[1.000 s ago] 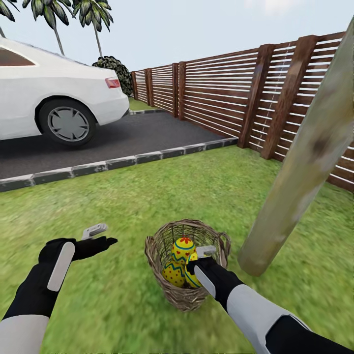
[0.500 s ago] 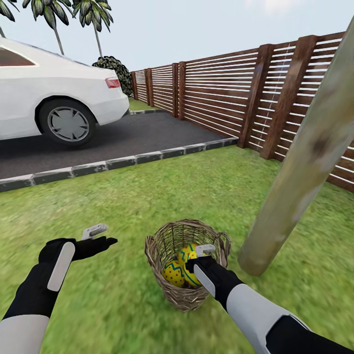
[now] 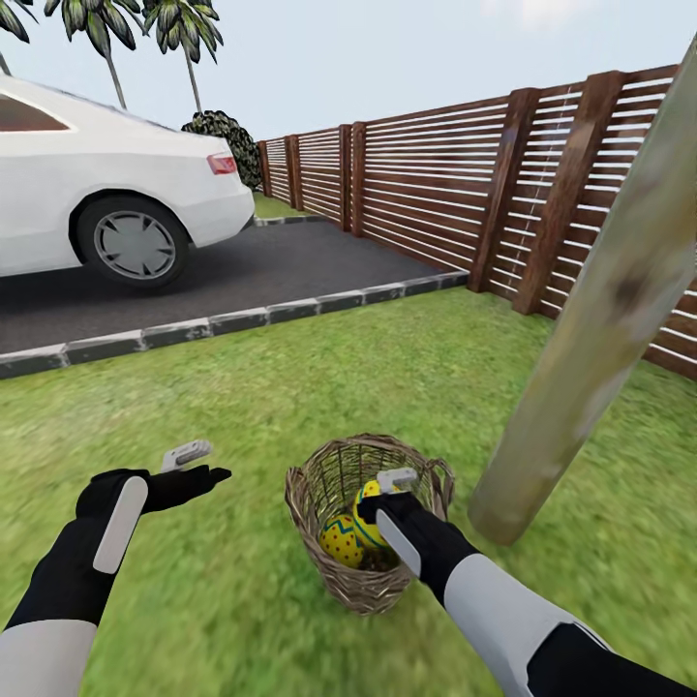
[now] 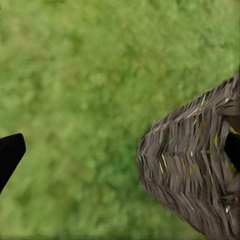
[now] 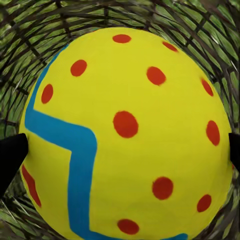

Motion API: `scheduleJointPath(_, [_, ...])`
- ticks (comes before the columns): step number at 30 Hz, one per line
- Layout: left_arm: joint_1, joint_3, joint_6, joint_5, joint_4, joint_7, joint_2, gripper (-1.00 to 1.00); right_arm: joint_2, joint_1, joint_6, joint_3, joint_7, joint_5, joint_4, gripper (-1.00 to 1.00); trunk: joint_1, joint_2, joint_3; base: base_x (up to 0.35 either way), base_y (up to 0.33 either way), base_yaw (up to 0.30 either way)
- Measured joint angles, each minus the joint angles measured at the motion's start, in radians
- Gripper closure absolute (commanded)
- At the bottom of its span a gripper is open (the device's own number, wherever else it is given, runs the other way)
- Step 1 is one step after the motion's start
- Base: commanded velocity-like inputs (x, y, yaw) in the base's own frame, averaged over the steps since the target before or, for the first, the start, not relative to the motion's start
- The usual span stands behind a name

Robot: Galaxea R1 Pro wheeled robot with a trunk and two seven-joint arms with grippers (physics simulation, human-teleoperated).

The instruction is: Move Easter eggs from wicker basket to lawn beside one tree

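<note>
The wicker basket (image 3: 334, 571) stands on the lawn (image 3: 242, 407) just left of the tree (image 3: 590, 329) trunk's foot. Two Easter eggs show inside it, one (image 3: 341, 539) low at the left and one (image 3: 366, 518) beside it under my right gripper (image 3: 383, 492). That gripper is open and reaches down into the basket. In the right wrist view its fingertips (image 5: 11, 155) flank a yellow egg (image 5: 125, 130) at full spread. My left gripper (image 3: 199, 465) hovers open over grass left of the basket (image 4: 190, 170), holding nothing.
A stone kerb (image 3: 194, 329) borders the asphalt driveway (image 3: 242, 271), where a white car (image 3: 106, 194) is parked. A brown slatted fence (image 3: 436, 194) runs along the right and back. A dark bush (image 3: 227, 140) and palms (image 3: 184, 29) stand far off.
My right gripper has pushed further forward and deeper into the basket. The upright top egg has sunk and tipped under it. The left arm has stayed still.
</note>
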Motion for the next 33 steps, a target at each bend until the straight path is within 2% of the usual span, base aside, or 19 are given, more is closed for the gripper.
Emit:
scheduleJointPath(10, [0.000, 0.000, -0.001, 0.000, 0.001, 0.000, 0.000, -1.00, -0.004, 0.000, 0.046, -0.002, 0.001, 0.002, -0.043, 1.00, -0.038, 0.070, 0.031, 0.000, 0.000, 0.000])
scheduleJointPath(13, [0.000, 0.000, -0.001, 0.000, 0.001, 0.000, 0.000, -1.00, -0.007, 0.000, 0.132, -0.001, 0.001, 0.002, -0.110, 1.00, -0.050, 0.091, 0.041, 0.000, 0.000, 0.000])
scheduleJointPath(17, [0.000, 0.000, -0.001, 0.000, 0.001, 0.000, 0.000, -1.00, -0.040, 0.003, 0.157, 0.000, 0.001, 0.003, -0.203, 1.00, -0.065, 0.119, 0.053, 0.000, 0.000, 0.000])
scheduleJointPath(23, [0.000, -0.001, -0.001, 0.000, 0.001, 0.000, -0.001, -1.00, -0.049, 0.005, 0.171, -0.001, 0.001, 0.002, -0.227, 1.00, -0.088, 0.161, 0.072, 0.000, 0.000, 0.000])
scheduleJointPath(26, [0.000, -0.001, -0.001, 0.000, 0.002, 0.000, -0.001, -1.00, -0.082, 0.004, 0.186, -0.001, 0.001, 0.002, -0.276, 1.00, -0.100, 0.182, 0.081, 0.000, 0.000, 0.000])
scheduleJointPath(29, [0.000, -0.001, -0.001, 0.000, 0.003, 0.000, -0.001, -1.00, -0.095, 0.005, 0.244, 0.000, 0.001, 0.001, -0.327, 1.00, -0.111, 0.203, 0.091, 0.000, 0.000, 0.000])
scheduleJointPath(33, [0.000, -0.001, -0.001, 0.000, 0.003, 0.000, -0.001, -1.00, -0.130, 0.006, 0.254, 0.000, 0.002, 0.002, -0.398, 1.00, -0.127, 0.231, 0.103, 0.000, 0.000, 0.000])
